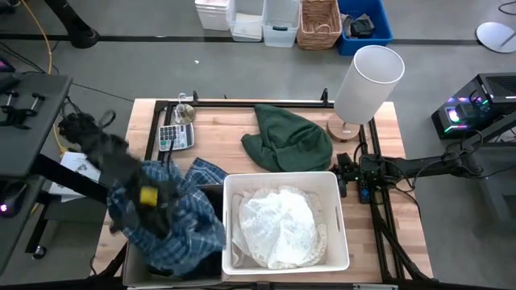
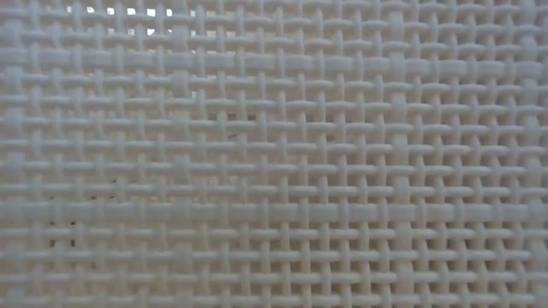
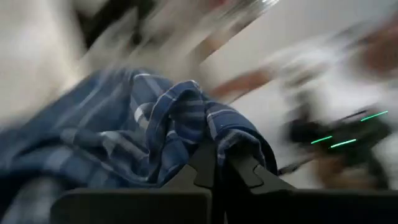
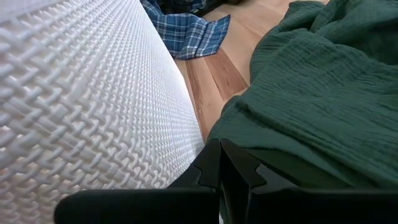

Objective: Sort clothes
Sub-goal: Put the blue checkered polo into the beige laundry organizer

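Note:
My left gripper (image 1: 157, 205) is shut on the blue-white plaid shirt (image 1: 181, 221) at the table's near left; the arm shows blurred. The shirt also fills the left wrist view (image 3: 124, 137). White clothes (image 1: 278, 225) lie in the white woven bin (image 1: 334, 193) at the near middle; its wall fills the low view (image 2: 274, 154). The dark green garment (image 1: 286, 137) lies crumpled on the table behind the bin. My right gripper (image 4: 221, 155) is shut, low between the bin's wall (image 4: 93, 112) and the green garment's edge (image 4: 298, 112). My left gripper pinches a bunched fold of the plaid shirt (image 3: 208, 127) between its two fingers. The fold rises above the fingertips, several layers gathered, and the rest of the shirt trails away slack. Whether my right gripper touches the green garment, I cannot tell.
A white cylinder lamp (image 1: 367, 76) on a wooden foot stands at the far right corner. A calculator (image 1: 173, 137) and a glass (image 1: 184, 111) sit at the far left. A black frame (image 1: 242, 102) edges the table. Bins and a basket (image 1: 318, 24) stand beyond it.

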